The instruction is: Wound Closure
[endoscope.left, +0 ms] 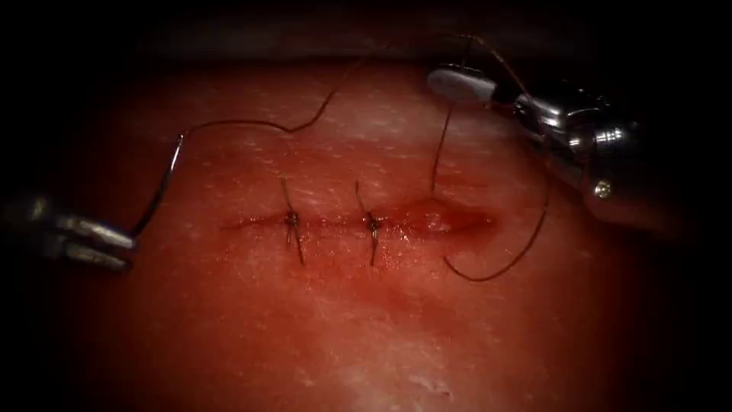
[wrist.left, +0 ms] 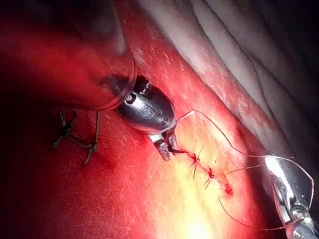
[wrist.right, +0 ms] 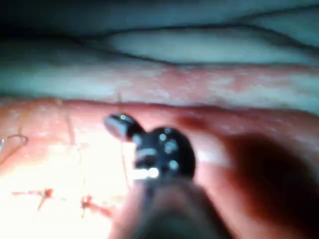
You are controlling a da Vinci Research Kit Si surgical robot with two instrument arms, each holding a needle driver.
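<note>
L pincer (endoscope.left: 114, 246) shut on needle (endoscope.left: 158, 191) near its tip, off tissue (endoscope.left: 366, 328); R pincer (endoscope.left: 457, 82) shut on thread (endoscope.left: 438, 149) above the cut (endoscope.left: 358, 223).

No readable text, label, brand, number or sign in any view. Faint embossed marks on the rounded polished-steel wrist housing of the left arm's tool (wrist.left: 147, 112), too indistinct to make out as letters or digits.

Pale folded sheet (wrist.left: 234, 40), perhaps a drape, lying in soft ridges (wrist.right: 199, 45)
</note>
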